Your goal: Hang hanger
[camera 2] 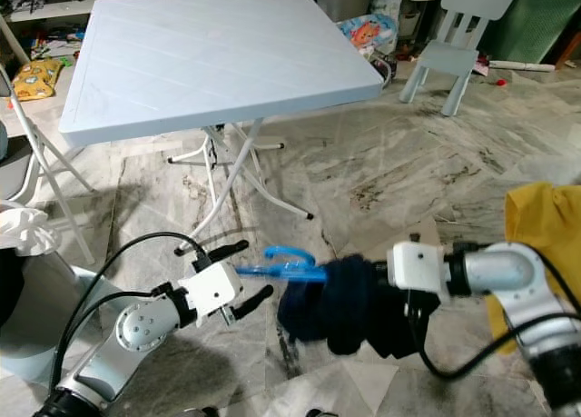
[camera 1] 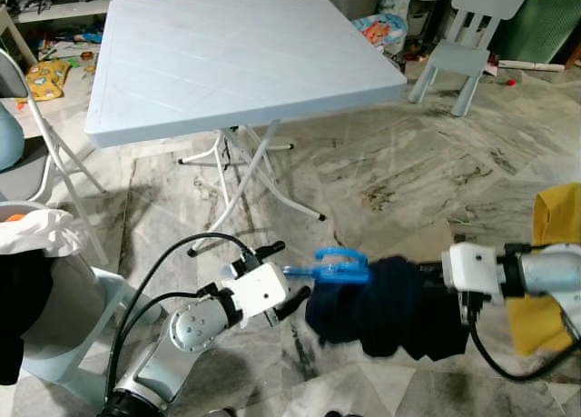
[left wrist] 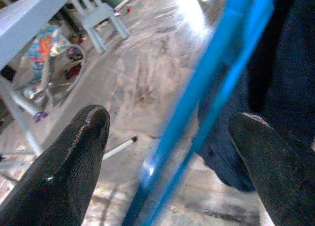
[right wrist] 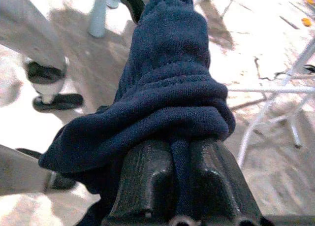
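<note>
A blue plastic hanger point(camera 1: 332, 267) is held low over the marble floor, its hook up and one arm buried in a dark navy garment point(camera 1: 392, 305). My left gripper point(camera 1: 285, 277) is open, and the hanger's free end passes between its two black fingers point(left wrist: 74, 157) without either one pressing it. From the right, my right gripper point(right wrist: 178, 157) is shut on a fold of the navy garment, which bunches over its fingers and hides them in the head views. The rest of the hanger is hidden inside the cloth.
A light blue folding table point(camera 1: 227, 54) stands ahead, its white legs point(camera 1: 245, 176) close behind the hanger. A pale child's chair point(camera 1: 467, 49) is at the back right. Yellow cloth point(camera 1: 554, 272) lies by my right arm. A bin with white cloth point(camera 1: 36, 244) stands at the left.
</note>
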You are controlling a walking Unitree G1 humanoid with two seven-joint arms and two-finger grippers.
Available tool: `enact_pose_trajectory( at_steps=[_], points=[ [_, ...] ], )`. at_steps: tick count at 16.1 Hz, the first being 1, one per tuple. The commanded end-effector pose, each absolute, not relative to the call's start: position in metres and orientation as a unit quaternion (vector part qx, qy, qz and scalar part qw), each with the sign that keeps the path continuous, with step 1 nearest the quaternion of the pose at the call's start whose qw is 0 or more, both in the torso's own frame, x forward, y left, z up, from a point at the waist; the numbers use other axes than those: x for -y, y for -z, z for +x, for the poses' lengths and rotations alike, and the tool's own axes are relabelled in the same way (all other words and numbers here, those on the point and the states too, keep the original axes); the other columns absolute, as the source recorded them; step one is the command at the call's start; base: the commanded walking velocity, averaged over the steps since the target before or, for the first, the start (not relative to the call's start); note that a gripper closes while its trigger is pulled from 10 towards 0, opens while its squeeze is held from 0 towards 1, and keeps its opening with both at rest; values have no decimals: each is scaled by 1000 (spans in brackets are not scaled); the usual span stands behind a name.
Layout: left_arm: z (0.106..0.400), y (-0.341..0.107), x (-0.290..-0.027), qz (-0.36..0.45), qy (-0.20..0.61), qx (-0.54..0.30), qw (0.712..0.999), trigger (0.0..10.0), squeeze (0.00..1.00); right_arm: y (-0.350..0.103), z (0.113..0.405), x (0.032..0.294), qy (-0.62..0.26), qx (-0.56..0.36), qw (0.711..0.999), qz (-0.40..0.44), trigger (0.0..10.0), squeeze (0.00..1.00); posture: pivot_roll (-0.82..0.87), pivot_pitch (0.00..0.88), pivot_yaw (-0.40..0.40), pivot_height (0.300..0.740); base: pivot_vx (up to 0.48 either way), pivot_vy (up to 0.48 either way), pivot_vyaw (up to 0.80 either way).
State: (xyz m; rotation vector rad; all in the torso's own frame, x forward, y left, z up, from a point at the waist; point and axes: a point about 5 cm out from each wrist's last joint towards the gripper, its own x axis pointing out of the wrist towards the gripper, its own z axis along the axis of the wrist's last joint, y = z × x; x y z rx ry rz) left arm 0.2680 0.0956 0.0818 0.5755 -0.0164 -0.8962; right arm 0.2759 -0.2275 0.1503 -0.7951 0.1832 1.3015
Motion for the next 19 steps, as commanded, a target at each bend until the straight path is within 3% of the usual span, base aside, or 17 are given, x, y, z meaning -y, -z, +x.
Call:
enact_pose_trajectory(
  at_steps=[1, 2, 3, 4, 10, 13, 19],
  points=[
    [267, -82, -93, 266, 440, 6, 858, 10000, 94, -165, 275, 226, -593, -60, 719, -358, 10000, 0, 1, 128, -39, 740, 0, 0, 0],
    [264, -83, -86, 251, 468, 4, 847, 7804, 0, -166, 271, 218, -606, -50, 713, -349, 10000, 0, -3, 129, -38, 740, 0, 0, 0],
    [262, -85, -81, 232, 484, 0, 844, 2471, 0, -163, 270, 215, -611, -48, 710, -347, 10000, 0, -5, 129, -39, 740, 0, 0, 0],
    [260, -88, -77, 212, 496, -1, 842, 0, 0, -160, 269, 211, -617, -48, 704, -347, 10000, 0, -5, 129, -38, 740, 0, 0, 0],
    [253, -92, -73, 133, 554, -48, 820, 0, 0, -150, 264, 203, -624, -51, 694, -357, 10000, 0, -9, 132, -38, 740, 0, 0, 0],
    [243, -86, -80, 136, 582, -86, 797, 0, 0, -151, 265, 204, -623, -50, 694, -358, 10000, 0, -9, 135, -37, 740, 0, 0, 0],
    [244, -90, -107, 146, 560, -105, 809, 0, 0, -147, 265, 204, -623, -55, 693, -358, 10000, 0, -2, 139, -40, 740, 0, 0, 0]
  ],
)
